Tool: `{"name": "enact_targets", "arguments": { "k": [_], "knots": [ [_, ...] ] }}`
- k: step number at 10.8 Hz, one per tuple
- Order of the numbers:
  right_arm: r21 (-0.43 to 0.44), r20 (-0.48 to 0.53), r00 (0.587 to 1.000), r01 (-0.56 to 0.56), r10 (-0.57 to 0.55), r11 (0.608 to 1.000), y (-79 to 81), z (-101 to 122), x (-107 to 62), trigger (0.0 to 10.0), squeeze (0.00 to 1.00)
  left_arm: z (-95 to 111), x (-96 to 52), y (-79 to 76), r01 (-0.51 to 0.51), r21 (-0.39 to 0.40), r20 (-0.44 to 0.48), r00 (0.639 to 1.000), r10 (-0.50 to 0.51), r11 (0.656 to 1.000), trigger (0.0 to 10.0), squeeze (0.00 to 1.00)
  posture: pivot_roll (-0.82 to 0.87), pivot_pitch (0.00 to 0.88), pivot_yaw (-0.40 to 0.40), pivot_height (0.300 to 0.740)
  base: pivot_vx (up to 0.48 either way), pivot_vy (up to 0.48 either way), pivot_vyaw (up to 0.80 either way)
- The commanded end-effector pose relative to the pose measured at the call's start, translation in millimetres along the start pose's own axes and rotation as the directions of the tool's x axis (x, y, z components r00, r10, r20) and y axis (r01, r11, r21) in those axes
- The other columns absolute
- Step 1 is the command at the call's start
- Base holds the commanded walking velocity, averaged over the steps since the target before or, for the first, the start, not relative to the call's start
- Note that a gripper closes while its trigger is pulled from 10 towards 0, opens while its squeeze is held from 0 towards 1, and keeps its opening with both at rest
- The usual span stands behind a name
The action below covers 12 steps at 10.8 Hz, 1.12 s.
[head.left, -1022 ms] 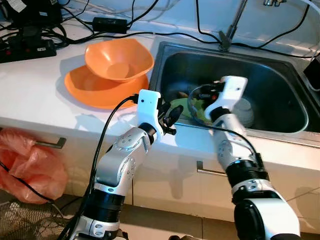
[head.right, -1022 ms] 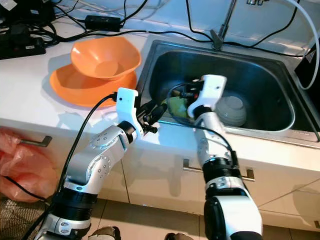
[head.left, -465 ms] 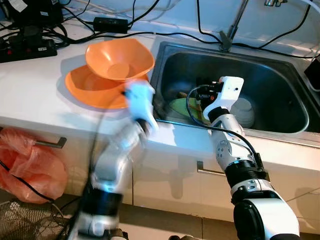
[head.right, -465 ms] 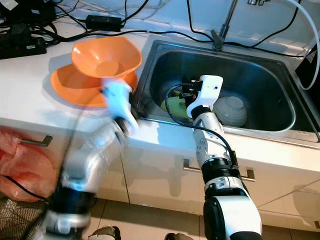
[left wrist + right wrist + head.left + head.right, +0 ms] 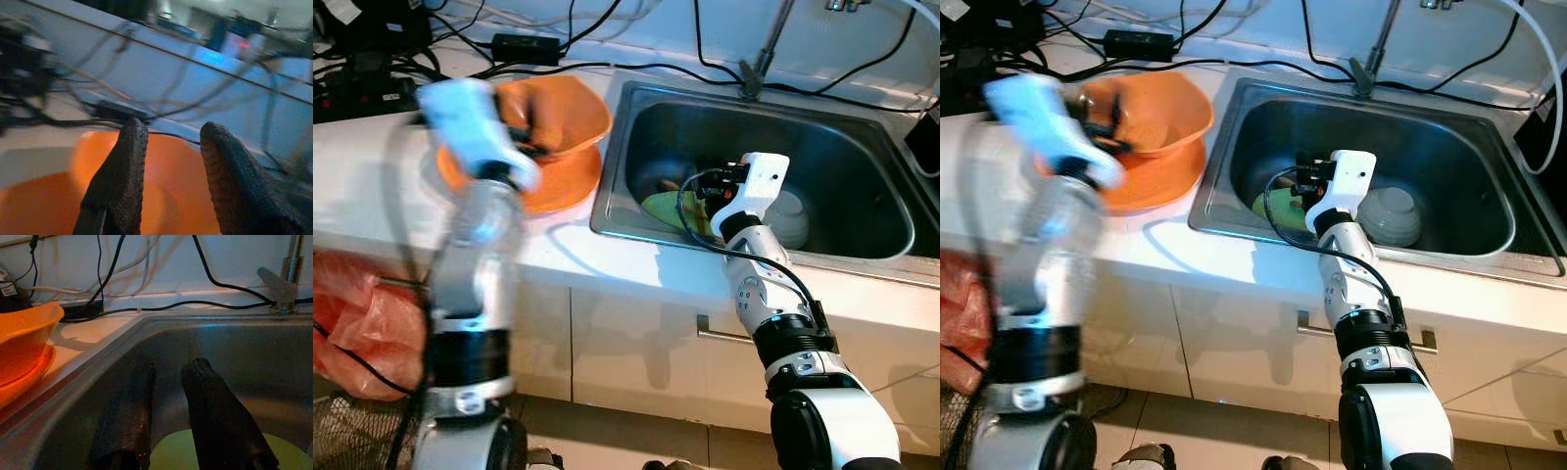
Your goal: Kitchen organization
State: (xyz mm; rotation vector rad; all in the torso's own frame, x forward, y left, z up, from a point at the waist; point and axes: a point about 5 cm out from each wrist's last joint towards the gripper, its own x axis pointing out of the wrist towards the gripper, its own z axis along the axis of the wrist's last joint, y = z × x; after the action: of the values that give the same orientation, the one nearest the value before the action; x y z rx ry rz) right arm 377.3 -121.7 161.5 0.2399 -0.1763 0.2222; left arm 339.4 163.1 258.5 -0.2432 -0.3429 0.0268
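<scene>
Looks like the dish-sorting step: left gripper (image 5: pixel 168 147), fingers parted and holding nothing, hovers over the deep orange plastic bowl (image 5: pixel 570 113) stacked on the flat orange plate (image 5: pixel 563 184). Right gripper (image 5: pixel 168 431), fingers released, sits above the lime-green plate (image 5: pixel 668 208) in the steel sink (image 5: pixel 862 166). Next it needs to close on a rim. White surface (image 5: pixel 372 162), cables along the back.

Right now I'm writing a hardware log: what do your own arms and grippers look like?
Both arms are silver-grey jointed segments with black bands and white blocky wrist housings. A thin black cable loops along the right arm. The left gripper and right gripper each carry two long black fingers with a rough, dimpled texture. The left arm is motion-blurred, so finer markings are unreadable.
</scene>
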Motion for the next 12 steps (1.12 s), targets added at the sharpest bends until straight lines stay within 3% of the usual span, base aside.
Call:
{"name": "enact_targets", "arguments": {
  "k": [1,3,4,5,6,7,12],
  "knots": [
    [-0.001,-0.010,1.000,0.001,-0.001,1.000,-3.0,-1.3,-0.9,10.0,0.00,2.1,1.2,5.6,-0.040,-0.009,0.009,0.999,0.040,0.999,10.0,0.00,0.14,0.082,-0.092,0.740,0.000,0.000,0.00],
    [0.000,-0.009,1.000,-0.005,0.005,1.000,-2.1,-1.4,-0.8,10.0,0.00,-8.5,-0.5,22.0,-0.116,-0.109,-0.060,0.992,0.110,0.987,10.0,0.00,0.14,0.077,-0.091,0.740,0.000,0.000,0.00],
    [0.001,-0.008,1.000,-0.007,0.007,1.000,-2.0,-1.2,-0.8,10.0,0.00,-13.0,-1.2,21.6,-0.117,-0.175,-0.090,0.991,0.102,0.978,10.0,0.67,0.14,0.073,-0.092,0.740,0.000,0.000,0.00],
    [0.000,-0.009,1.000,-0.009,0.009,1.000,-1.9,-1.3,-1.0,10.0,0.00,-18.6,-1.8,20.8,-0.133,-0.241,-0.134,0.986,0.103,0.961,10.0,1.00,0.14,0.071,-0.092,0.740,0.000,0.000,0.00],
    [-0.001,-0.009,1.000,-0.012,0.012,1.000,-1.5,-1.4,-0.9,10.0,0.00,-25.4,-1.4,14.7,-0.115,-0.292,-0.186,0.981,0.061,0.950,10.0,0.04,0.14,0.073,-0.093,0.740,0.000,0.000,0.00],
    [-0.001,-0.009,1.000,-0.014,0.014,1.000,-1.1,-1.3,-0.7,10.0,0.00,-27.4,-0.4,13.4,-0.120,-0.299,-0.206,0.977,0.059,0.947,10.0,0.00,0.14,0.076,-0.093,0.740,0.000,0.000,0.00],
    [0.005,-0.004,1.000,-0.014,0.014,1.000,-0.8,-0.7,-0.4,10.0,0.00,-34.2,8.8,11.7,-0.182,-0.344,-0.355,0.934,0.052,0.921,10.0,0.00,0.14,0.081,-0.086,0.740,0.000,0.000,0.00]
  ]
}}
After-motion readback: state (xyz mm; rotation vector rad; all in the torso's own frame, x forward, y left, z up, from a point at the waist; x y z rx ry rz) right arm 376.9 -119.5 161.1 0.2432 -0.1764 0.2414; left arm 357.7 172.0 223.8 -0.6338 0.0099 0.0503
